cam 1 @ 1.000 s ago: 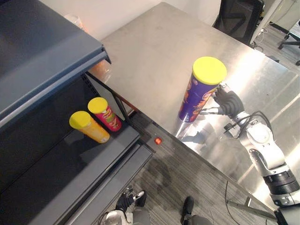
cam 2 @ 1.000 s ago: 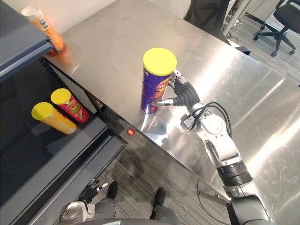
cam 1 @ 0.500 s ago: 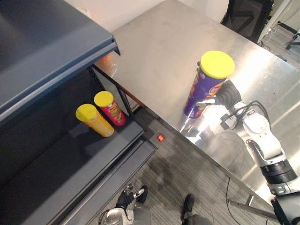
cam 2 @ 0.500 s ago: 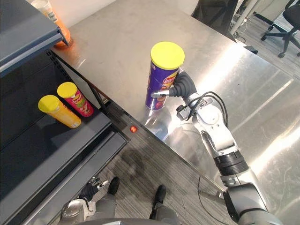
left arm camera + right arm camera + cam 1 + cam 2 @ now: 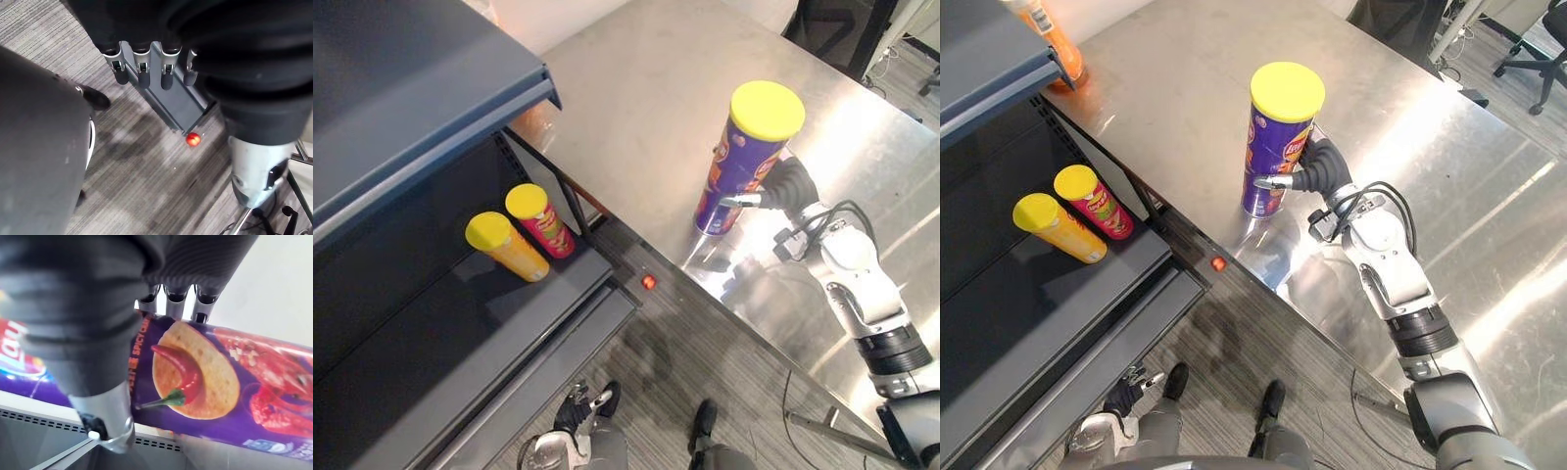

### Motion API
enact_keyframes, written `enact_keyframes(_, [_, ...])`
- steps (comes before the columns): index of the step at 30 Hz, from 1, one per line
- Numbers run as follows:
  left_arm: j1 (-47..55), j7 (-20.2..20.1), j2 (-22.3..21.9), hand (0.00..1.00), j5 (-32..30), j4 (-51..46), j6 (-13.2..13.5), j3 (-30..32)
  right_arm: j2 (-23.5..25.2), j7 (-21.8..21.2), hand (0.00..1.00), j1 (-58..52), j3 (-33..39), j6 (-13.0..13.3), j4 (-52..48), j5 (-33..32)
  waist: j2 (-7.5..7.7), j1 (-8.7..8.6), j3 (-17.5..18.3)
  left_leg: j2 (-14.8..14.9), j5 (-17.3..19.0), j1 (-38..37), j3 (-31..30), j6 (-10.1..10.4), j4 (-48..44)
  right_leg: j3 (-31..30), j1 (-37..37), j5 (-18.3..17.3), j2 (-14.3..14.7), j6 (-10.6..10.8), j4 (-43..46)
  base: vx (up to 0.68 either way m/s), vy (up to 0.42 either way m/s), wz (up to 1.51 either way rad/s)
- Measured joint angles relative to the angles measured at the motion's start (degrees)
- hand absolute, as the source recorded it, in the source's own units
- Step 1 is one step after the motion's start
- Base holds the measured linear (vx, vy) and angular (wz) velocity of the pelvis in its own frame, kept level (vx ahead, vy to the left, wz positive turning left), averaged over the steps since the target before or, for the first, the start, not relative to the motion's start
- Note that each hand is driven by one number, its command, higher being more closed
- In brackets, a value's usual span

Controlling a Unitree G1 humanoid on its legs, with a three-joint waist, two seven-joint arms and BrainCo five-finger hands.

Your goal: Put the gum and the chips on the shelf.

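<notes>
My right hand (image 5: 785,185) is curled round the purple chips can (image 5: 736,166), thumb across its front and fingers behind it. The can stands upright on the steel desk (image 5: 636,108), near the front edge. On the shelf (image 5: 460,323) to my left, a yellow can (image 5: 509,250) and a red can (image 5: 542,223) stand side by side. My left hand (image 5: 143,68) hangs low over the floor (image 5: 146,166), fingers straight.
</notes>
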State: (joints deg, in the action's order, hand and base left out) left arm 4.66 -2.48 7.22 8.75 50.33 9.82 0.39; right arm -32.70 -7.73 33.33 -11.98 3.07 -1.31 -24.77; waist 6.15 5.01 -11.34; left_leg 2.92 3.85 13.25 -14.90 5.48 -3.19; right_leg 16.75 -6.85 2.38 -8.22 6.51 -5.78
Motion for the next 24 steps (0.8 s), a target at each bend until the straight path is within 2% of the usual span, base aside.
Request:
enact_keyframes(8, [-0.01, 0.64, 0.0, 0.0, 0.12, -0.13, 0.0, 0.05, 2.54, 1.34, 1.0, 0.44, 0.04, -0.01, 0.13, 0.19, 0.09, 0.04, -0.22, 0.05, 0.0, -0.14, 0.32, 0.0, 0.01, -0.39, -0.08, 0.03, 0.0, 0.0, 0.02, 0.0, 0.0, -0.01])
enact_keyframes(18, [0.02, 1.19, -0.3, 0.0, 0.12, -0.23, -0.33, 1.94, 3.41, 2.5, 1.0, 1.42, 1.27, -0.02, 0.01, 1.14, 0.75, -0.04, -0.56, 0.2, 0.01, -1.23, 1.52, 0.0, 0.1, -1.57, 0.23, 0.33, 0.04, -0.11, 0.05, 0.0, 0.003, -0.07])
enact_keyframes(21, [0.08, 1.23, -0.33, 0.0, 0.11, -0.2, -0.43, 2.35, 2.14, 3.1, 1.0, 5.06, 3.69, 0.02, -0.21, 0.3, 0.76, -0.16, -0.57, 0.26, 0.02, -1.51, 1.65, 0.01, 0.12, -1.65, 0.37, 0.48, 0.09, -0.08, 0.05, 0.0, 0.003, -0.03])
enact_keyframes(24, [0.18, 1.38, -0.35, 0.0, 0.11, -0.19, -0.45, 3.4, -1.65, 3.61, 1.0, 10.76, 4.75, 0.53, -0.65, -2.35, 0.77, -0.17, -0.57, 0.29, 0.02, -1.89, 1.74, 0.01, 0.13, -1.8, 0.66, 0.6, 0.11, -0.09, 0.05, 0.0, 0.002, -0.01])
